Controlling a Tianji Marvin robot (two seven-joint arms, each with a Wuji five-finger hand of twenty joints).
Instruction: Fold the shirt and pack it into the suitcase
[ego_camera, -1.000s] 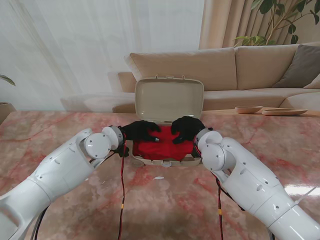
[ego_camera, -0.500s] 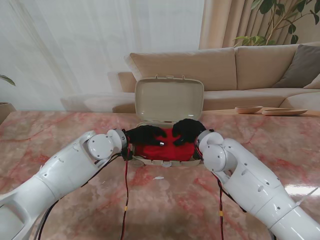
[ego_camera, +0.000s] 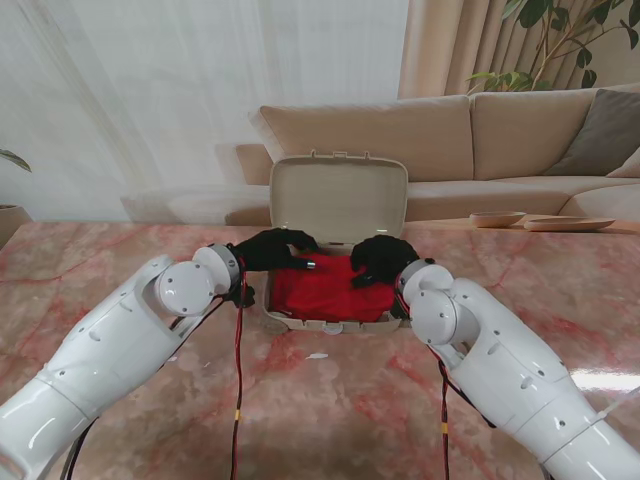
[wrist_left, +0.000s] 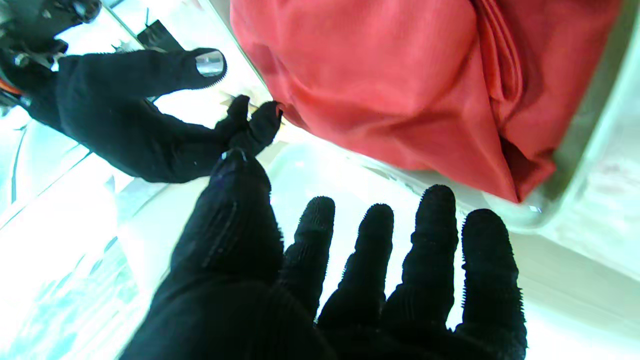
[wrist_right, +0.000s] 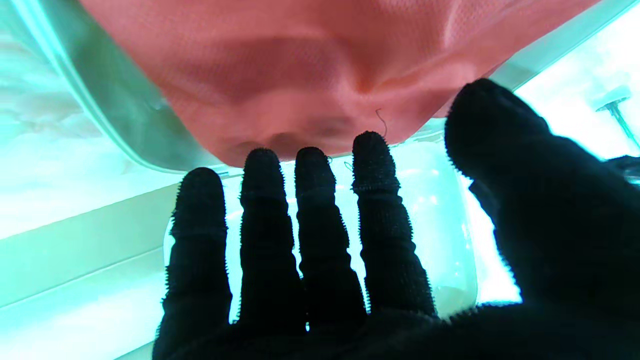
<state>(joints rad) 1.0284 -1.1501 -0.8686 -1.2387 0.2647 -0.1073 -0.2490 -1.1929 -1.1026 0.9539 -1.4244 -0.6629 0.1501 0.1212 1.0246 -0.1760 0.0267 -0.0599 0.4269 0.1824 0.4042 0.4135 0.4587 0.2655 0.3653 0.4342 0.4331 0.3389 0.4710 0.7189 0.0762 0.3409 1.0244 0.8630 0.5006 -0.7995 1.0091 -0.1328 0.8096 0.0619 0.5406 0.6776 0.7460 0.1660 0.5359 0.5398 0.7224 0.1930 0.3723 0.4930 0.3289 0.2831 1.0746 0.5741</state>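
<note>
A folded red shirt (ego_camera: 328, 288) lies inside the small beige suitcase (ego_camera: 320, 323), whose lid (ego_camera: 338, 198) stands upright at the back. My left hand (ego_camera: 273, 249) in its black glove hovers over the shirt's far left corner, fingers spread, holding nothing. My right hand (ego_camera: 385, 259) hovers over the shirt's right side, fingers apart too. The left wrist view shows the red shirt (wrist_left: 400, 85) in the case, my spread left hand (wrist_left: 350, 280) and the right hand (wrist_left: 135, 115) across from it. In the right wrist view my right hand (wrist_right: 325, 250) reaches just short of the shirt (wrist_right: 310, 65).
The suitcase sits on a pink marble table (ego_camera: 330, 400). A small white scrap (ego_camera: 318, 355) lies on the table just in front of the case. Cables (ego_camera: 240, 380) hang along both forearms. A beige sofa (ego_camera: 480, 140) and two wooden dishes (ego_camera: 497, 219) stand behind the table.
The left hand has lifted off the shirt. The left hand moved up and back toward the lid's left side; the right hand shifted slightly right. The shirt stays in the case.
</note>
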